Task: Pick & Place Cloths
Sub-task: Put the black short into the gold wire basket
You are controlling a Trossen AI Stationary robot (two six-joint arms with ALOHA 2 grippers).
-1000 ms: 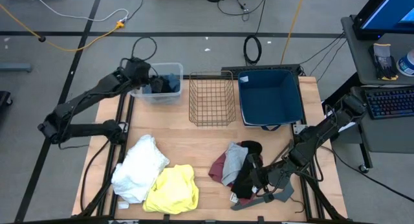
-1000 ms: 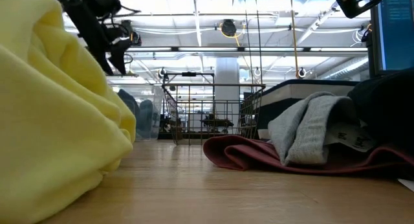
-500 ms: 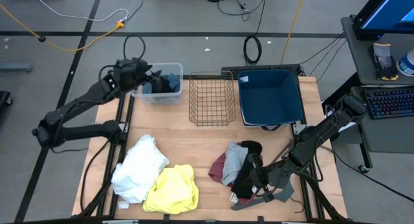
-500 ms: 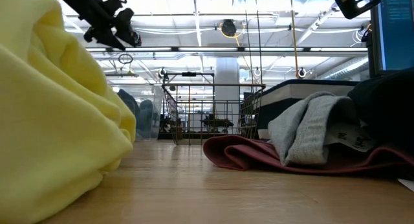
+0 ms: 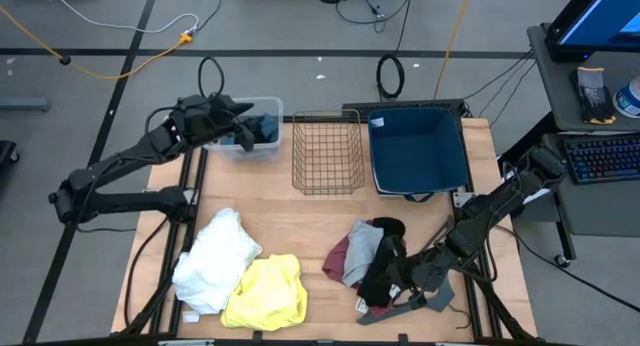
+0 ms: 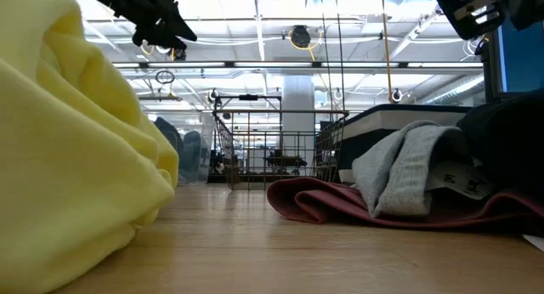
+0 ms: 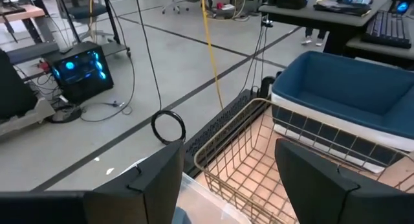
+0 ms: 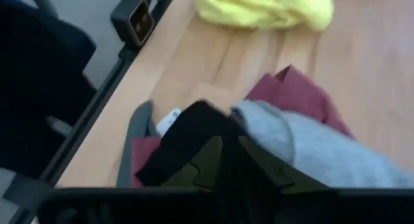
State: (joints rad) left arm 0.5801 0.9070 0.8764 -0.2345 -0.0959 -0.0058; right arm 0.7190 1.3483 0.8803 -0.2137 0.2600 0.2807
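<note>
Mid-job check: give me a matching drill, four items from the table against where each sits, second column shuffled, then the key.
Things:
1. yellow cloth
2. wire basket
3. blue bin
4. clear tub

Places:
A. back row, under the left gripper, blue cloth inside
B. back row, middle, empty
C. front edge, beside the white cloth
D. back row, on the right arm's side

Pairs: 1-C, 2-B, 3-D, 4-A
</note>
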